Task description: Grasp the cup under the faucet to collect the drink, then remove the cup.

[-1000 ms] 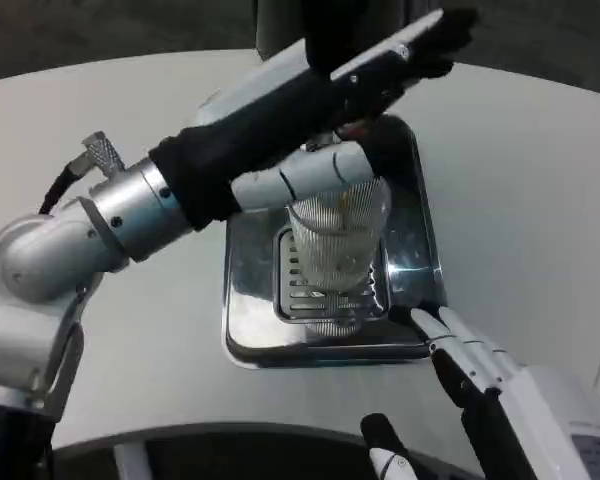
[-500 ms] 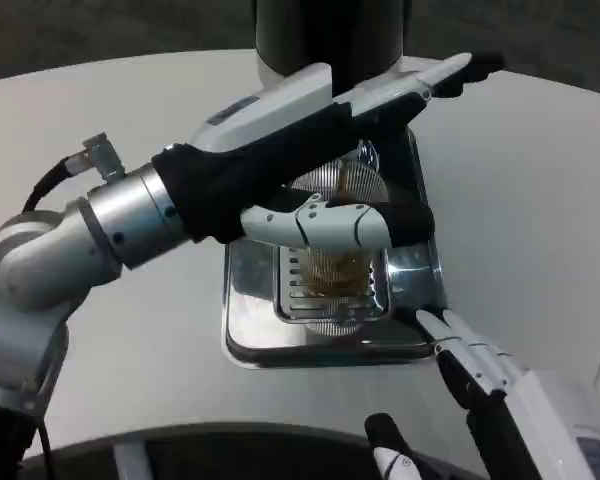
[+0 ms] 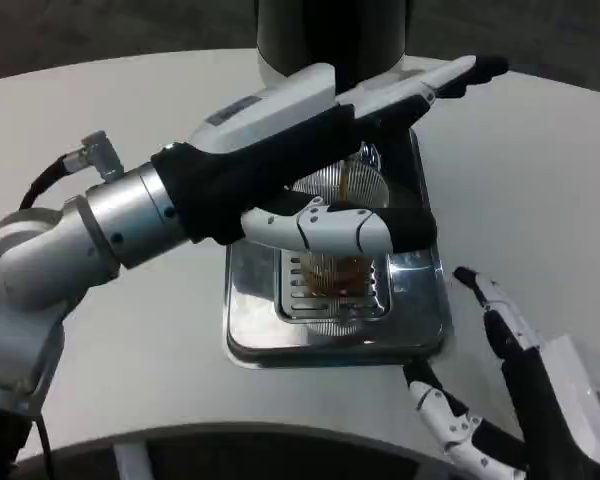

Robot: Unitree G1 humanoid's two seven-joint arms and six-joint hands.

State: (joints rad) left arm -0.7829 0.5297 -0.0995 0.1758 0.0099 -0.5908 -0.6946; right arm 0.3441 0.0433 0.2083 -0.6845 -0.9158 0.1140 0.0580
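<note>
- The ribbed clear cup (image 3: 338,225) is seen upright on the grille of the steel drip tray (image 3: 242,335), directly beneath the dark dispenser (image 3: 330,35), with amber drink gathered in its lower part.
- The left hand (image 3: 315,165) is open above the cup: the thumb is seen across the near face of the cup and the long fingers are stretched past its far side, but the cup stands on the tray below, outside any grasp.
- A thin brown stream appears to be falling into the cup mouth, though this is partly masked by the hand and cannot be fixed with certainty.
- The cup's long axis is vertical, at right angles to the forearm, which comes in from the left across the white tabletop (image 3: 540,180).
- The right hand (image 3: 500,400) is shown released, fingers spread, holding nothing; it hovers at the tray's near right corner, apart from the cup.
- The left hand is judged the nearer but not engaged; the right is placed well short of the cup.
- Removal is judged to depend on the cup being drawn towards the near side, away from the dispenser behind the hand, with the vertical axis kept so the drink is not spilled.
</note>
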